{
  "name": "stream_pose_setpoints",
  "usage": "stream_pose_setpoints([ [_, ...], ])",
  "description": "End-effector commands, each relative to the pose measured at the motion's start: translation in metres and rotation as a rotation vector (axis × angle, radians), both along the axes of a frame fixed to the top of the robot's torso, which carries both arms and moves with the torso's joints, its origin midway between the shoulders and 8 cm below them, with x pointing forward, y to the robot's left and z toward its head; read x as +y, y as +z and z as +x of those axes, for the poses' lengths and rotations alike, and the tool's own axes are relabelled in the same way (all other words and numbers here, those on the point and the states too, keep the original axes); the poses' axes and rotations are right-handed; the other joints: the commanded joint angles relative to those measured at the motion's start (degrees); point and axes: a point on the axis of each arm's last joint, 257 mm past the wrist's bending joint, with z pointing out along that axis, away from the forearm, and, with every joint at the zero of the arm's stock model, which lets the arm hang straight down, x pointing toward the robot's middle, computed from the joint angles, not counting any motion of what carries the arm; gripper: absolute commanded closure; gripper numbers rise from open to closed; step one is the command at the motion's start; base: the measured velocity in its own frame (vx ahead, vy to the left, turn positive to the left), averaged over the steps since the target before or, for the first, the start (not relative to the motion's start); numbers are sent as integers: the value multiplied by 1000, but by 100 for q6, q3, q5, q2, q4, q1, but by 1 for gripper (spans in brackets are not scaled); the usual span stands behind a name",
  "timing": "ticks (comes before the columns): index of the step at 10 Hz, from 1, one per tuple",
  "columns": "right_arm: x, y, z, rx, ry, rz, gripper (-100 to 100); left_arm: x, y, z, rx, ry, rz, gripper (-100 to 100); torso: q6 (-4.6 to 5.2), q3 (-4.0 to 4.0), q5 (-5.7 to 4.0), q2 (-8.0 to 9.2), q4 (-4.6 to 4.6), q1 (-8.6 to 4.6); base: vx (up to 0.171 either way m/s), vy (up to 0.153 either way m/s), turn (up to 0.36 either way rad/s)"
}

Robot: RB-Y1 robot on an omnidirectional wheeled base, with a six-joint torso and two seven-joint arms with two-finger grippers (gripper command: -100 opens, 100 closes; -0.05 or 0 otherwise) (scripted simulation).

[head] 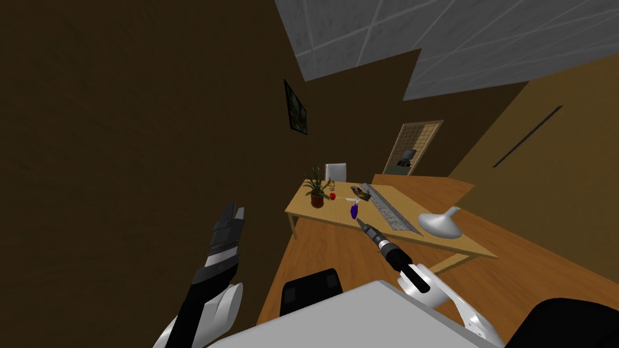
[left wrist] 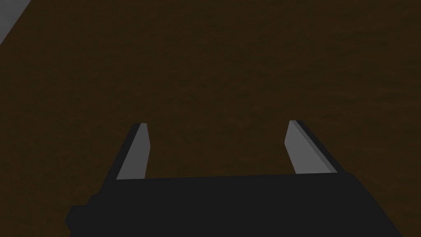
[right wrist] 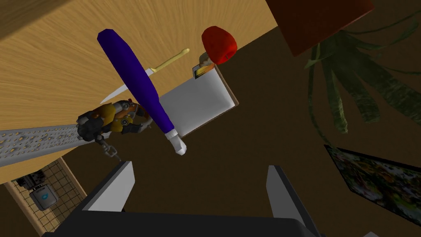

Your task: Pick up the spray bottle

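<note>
Nearby, right end effector [right wrist: 199, 164] (fingers apart) faces spray bottle [right wrist: 135, 86].

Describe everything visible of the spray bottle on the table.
The spray bottle is slim, with a deep blue-purple body that narrows to a neck and a small white head. It seems to stand upright on the wooden table, between the potted plant and the long grey strip. The open right gripper is just short of its head, not touching it.

One spray bottle [right wrist: 137, 84], one potted plant [head: 317, 193], one knife [right wrist: 170, 59], one red object [right wrist: 219, 44]
</note>
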Motion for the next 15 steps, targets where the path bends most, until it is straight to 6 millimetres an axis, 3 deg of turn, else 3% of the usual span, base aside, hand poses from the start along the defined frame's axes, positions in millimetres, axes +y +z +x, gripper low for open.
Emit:
stream_pose_setpoints([
  [1, -18, -18, -10, 61, -14, -40, -100, 0, 0, 0, 0, 0, 0, 0, 0, 0, 0, 0, 0, 0, 44, 50, 38],
  [3, -46, -42, -25, 152, -34, -106, -100, 0, 0, 0, 0, 0, 0, 0, -1, -5, -2, -9, -1, -6, 79, 79, 76],
  [7, -98, -72, -49, 298, -64, -225, -100, 0, 0, 0, 0, 0, 0, 0, -1, -15, -3, -28, -5, -11, 113, 62, 39],
  [11, -140, -82, -62, 392, -82, -320, -100, 0, 0, 0, 0, 0, 0, 0, -1, -20, -6, -36, -7, -26, 135, 21, 17],
  [15, -178, -79, -62, 454, -89, -410, -100, 0, 0, 0, 0, 0, 0, 0, -1, -32, -9, -57, -12, -44, 179, -20, -3],
])
